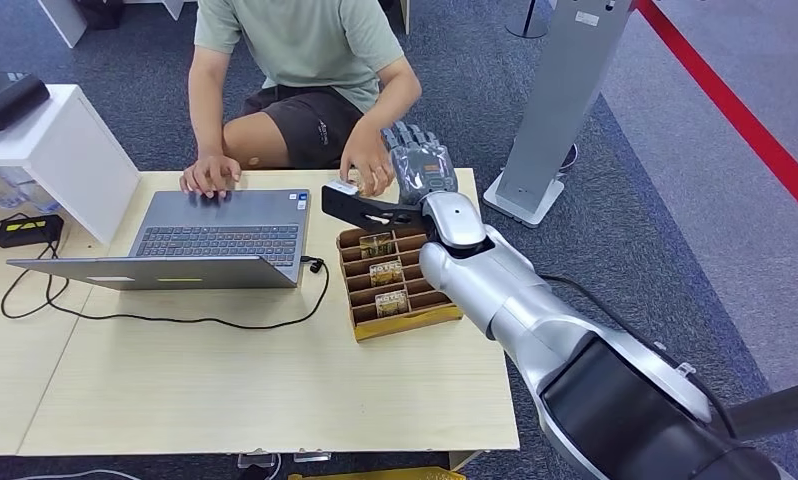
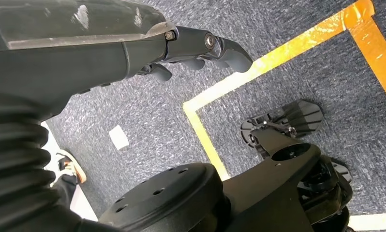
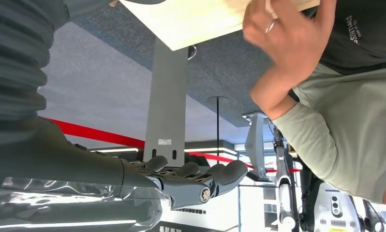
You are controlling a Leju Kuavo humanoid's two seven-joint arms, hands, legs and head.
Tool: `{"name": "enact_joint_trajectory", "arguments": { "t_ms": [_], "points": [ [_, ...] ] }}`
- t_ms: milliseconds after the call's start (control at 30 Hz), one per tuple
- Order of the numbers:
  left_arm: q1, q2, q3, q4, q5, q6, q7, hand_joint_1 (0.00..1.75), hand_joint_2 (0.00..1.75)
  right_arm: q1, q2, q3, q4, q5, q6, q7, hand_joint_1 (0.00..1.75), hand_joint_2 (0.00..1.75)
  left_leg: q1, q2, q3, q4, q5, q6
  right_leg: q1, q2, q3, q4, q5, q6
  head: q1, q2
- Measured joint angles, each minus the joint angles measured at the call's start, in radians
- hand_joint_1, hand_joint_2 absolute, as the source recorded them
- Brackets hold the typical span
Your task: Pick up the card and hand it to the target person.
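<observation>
- Step: handover. Right hand [image 1: 421, 168], fingers spread and holding nothing, beside the person's hand [image 1: 367, 165].
- Card [image 1: 343, 187]: at the person's fingertips, on the table [image 1: 275, 380].
- Next, probably: draw the arm back.
- Left hand [image 2: 200, 48]: hangs, fingers curled, holding nothing.

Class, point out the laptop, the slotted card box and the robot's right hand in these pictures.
laptop [image 1: 220, 240]: head view, on its keyboard.
card box [image 1: 407, 321]: head view, on its front wall.
right hand [image 1: 421, 170]: head view, on the back of the hand.

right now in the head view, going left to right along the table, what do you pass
black power adapter → laptop → cardboard card organizer → right hand, raised beside the person's hand
</observation>
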Motion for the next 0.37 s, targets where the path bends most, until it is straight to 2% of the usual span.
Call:
{"name": "enact_joint_trajectory", "arguments": {
  "t_ms": [200,367],
  "points": [
    [0.007,0.001,0.000,0.000,0.026,0.019,-0.004,0.00,0.00,0.039,-0.022,-0.012,-0.084,-0.067,-0.030,-0.037,0.00,1.75,0.000,0.000,0.000,0.000,0.000,0.000,0.000,0.000,0.000,0.000,0.000,0.000,-0.001,0.000],
    [0.028,0.004,0.000,0.000,0.056,0.024,-0.015,0.00,0.00,0.216,-0.107,-0.060,-0.318,-0.237,-0.013,-0.056,0.00,1.75,0.000,0.000,0.001,0.000,0.000,0.000,0.000,0.000,0.000,-0.002,0.000,0.000,0.000,0.000]
  ]
}}
